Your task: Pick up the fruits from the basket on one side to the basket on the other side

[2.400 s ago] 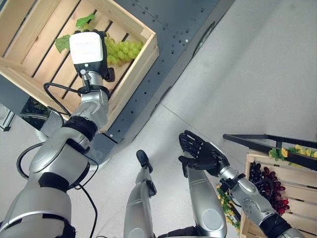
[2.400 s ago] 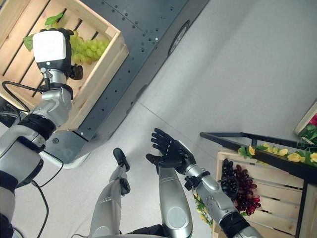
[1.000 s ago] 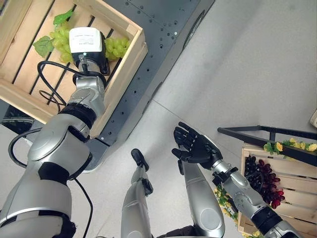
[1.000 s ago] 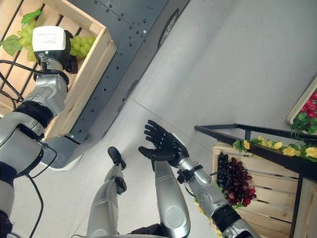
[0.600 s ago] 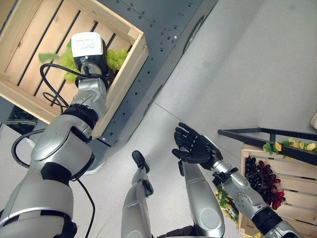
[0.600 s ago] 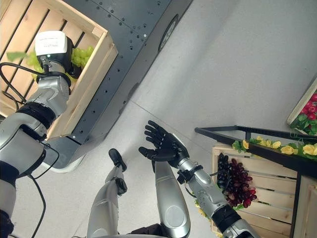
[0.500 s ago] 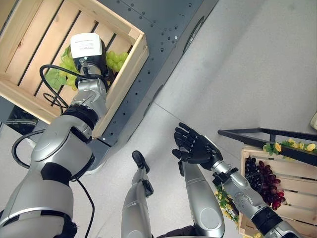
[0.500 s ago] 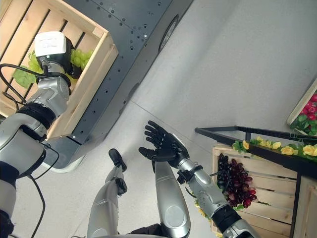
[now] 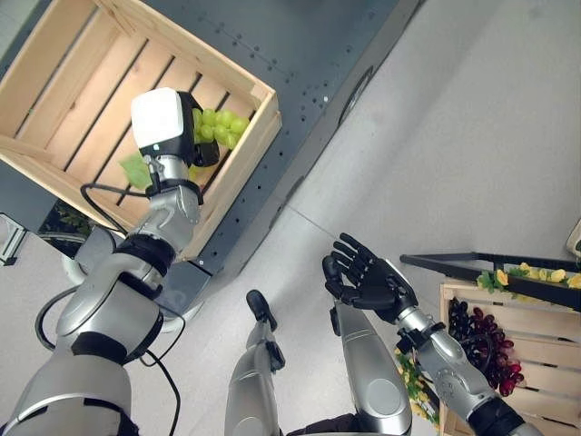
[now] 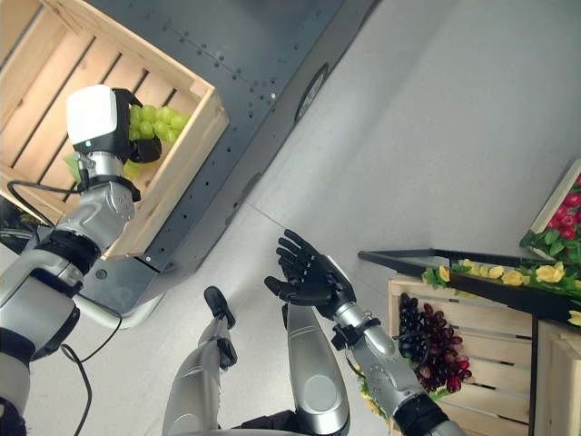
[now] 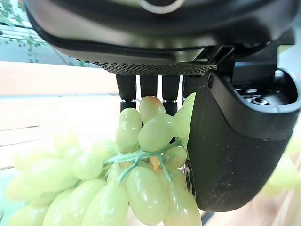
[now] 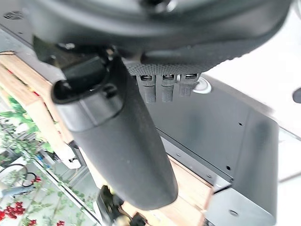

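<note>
Green grapes [image 11: 141, 174], one bunch, sit pinched between my left hand's [image 9: 177, 136] thumb and fingers [image 11: 150, 87], stem up so the cluster dangles free over the slatted wooden crate [image 9: 64, 100] just beneath that hand, I judge for lifting out of there. My right hand [image 9: 372, 282] waits spread wide, palm up, empty. One dark grape bunch [image 9: 486, 341] lies in the second crate [image 9: 536, 322] behind its wrist.

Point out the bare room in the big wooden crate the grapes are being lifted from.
The crate's bare slats stretch from the left hand to its far walls. It is crowded only at the near corner, where that hand grips the green grapes.
</note>
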You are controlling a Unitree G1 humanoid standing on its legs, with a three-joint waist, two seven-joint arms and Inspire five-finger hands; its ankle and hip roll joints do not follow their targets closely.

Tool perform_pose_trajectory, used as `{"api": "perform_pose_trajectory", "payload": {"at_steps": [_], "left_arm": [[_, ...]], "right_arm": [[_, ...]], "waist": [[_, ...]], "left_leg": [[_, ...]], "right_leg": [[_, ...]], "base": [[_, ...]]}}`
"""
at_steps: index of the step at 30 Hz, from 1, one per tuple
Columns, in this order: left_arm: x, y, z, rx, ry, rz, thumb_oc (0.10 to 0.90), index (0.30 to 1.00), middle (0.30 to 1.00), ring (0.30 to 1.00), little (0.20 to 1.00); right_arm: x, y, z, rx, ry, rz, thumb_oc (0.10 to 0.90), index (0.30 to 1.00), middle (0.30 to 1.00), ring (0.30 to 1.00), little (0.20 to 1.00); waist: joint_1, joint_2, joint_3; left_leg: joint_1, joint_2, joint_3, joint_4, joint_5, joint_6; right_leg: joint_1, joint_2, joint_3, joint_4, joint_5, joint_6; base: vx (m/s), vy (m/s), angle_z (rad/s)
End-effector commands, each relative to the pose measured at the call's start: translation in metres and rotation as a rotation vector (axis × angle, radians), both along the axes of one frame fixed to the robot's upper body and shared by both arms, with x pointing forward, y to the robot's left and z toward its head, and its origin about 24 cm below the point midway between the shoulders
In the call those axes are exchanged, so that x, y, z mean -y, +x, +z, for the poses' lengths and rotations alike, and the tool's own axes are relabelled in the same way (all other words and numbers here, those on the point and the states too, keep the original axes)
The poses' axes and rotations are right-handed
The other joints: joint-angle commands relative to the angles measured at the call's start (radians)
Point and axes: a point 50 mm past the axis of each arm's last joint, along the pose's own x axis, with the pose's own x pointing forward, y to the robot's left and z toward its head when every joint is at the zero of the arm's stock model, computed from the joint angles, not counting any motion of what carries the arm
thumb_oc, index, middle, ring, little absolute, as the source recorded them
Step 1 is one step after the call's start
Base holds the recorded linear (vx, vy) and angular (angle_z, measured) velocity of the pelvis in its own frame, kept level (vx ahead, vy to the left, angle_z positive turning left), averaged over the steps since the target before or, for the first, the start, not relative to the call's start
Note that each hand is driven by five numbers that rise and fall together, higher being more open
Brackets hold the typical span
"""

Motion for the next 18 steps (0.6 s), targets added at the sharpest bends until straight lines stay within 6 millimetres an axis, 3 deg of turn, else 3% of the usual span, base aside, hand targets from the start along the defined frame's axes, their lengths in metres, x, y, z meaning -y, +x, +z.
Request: {"api": "perform_pose_trajectory", "payload": {"at_steps": [1, 7, 14, 18], "left_arm": [[-0.032, -0.024, 0.077, 0.437, 0.065, 0.049, 0.4, 0.3, 0.3, 0.3, 0.3], [-0.024, -0.037, 0.067, 0.574, 0.032, -0.002, 0.4, 0.3, 0.3, 0.3, 0.3], [-0.009, -0.066, 0.042, 0.781, -0.048, -0.14, 0.4, 0.3, 0.3, 0.3, 0.3], [0.001, -0.075, 0.032, 0.803, -0.13, -0.227, 0.4, 0.3, 0.3, 0.3, 0.3]], "right_arm": [[-0.001, -0.005, 0.035, 0.193, 0.122, -0.028, 0.8, 0.9, 0.9, 0.9, 0.9], [0.001, -0.01, 0.032, 0.17, 0.13, -0.048, 0.8, 0.9, 0.9, 0.9, 0.9], [0.0, -0.021, 0.024, 0.107, 0.131, -0.102, 0.8, 0.9, 0.9, 0.9, 0.9], [0.001, -0.026, 0.021, 0.086, 0.129, -0.108, 0.8, 0.9, 0.9, 0.9, 0.9]], "waist": [[0.007, -0.035, -0.049], [0.016, -0.025, -0.103], [0.048, -0.009, -0.236], [0.054, -0.002, -0.294]], "left_leg": [[-0.023, 0.026, -0.003, 0.058, 0.014, -0.008], [0.032, 0.024, -0.014, 0.048, 0.003, -0.008], [0.15, 0.003, -0.042, -0.031, 0.003, -0.002], [0.196, 0.006, -0.044, -0.061, 0.003, -0.002]], "right_leg": [[0.082, 0.033, -0.033, -0.093, 0.063, -0.042], [0.143, 0.027, -0.036, -0.112, 0.052, -0.044], [0.263, 0.007, -0.047, -0.198, 0.061, -0.033], [0.305, 0.001, -0.045, -0.225, 0.063, -0.026]], "base": [[0.0, 0.0, 0.0], [0.03, -0.006, 0.08], [0.1, -0.002, 0.05], [0.08, 0.021, 0.02]]}}
